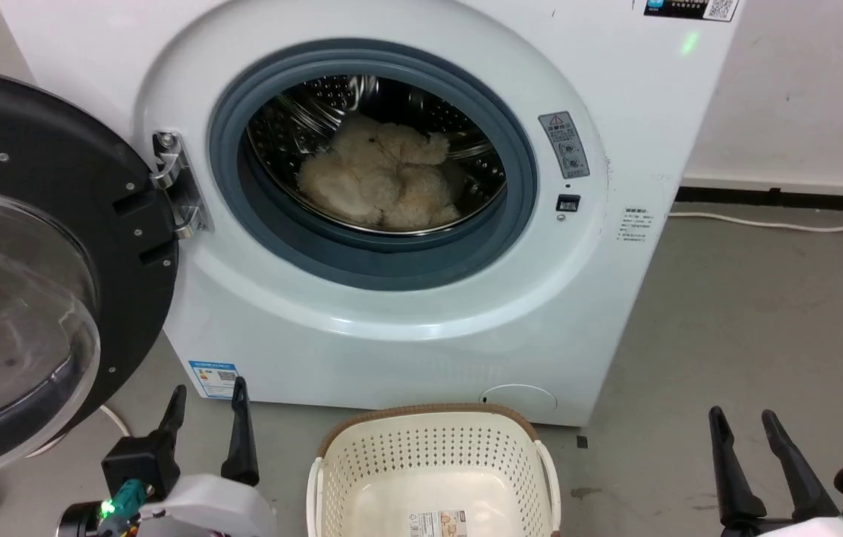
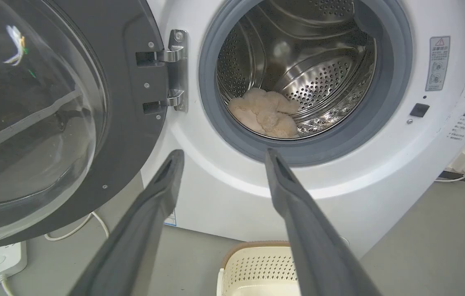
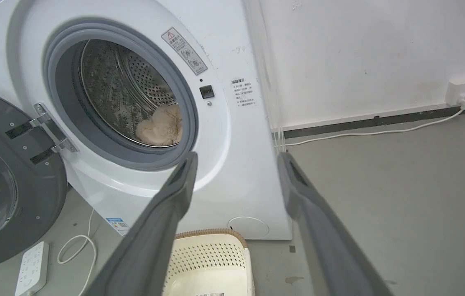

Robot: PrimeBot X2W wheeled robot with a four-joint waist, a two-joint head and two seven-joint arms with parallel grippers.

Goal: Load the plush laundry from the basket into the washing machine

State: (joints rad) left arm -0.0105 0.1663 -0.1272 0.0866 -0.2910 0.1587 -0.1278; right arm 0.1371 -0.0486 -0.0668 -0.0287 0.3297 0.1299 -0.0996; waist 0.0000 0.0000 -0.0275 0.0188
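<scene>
Cream plush laundry (image 1: 380, 179) lies inside the washing machine (image 1: 392, 328), left gripper (image 1: 210, 388) and right gripper (image 1: 742, 412) both spread apart

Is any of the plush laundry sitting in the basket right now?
No, the basket has a bare bottom apart from a label sticker, and the plush laundry lies in the drum of the washing machine.

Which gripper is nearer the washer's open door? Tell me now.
Left. The left gripper sits right beside the lower edge of the door; the right gripper is far across, beyond the basket.
</scene>
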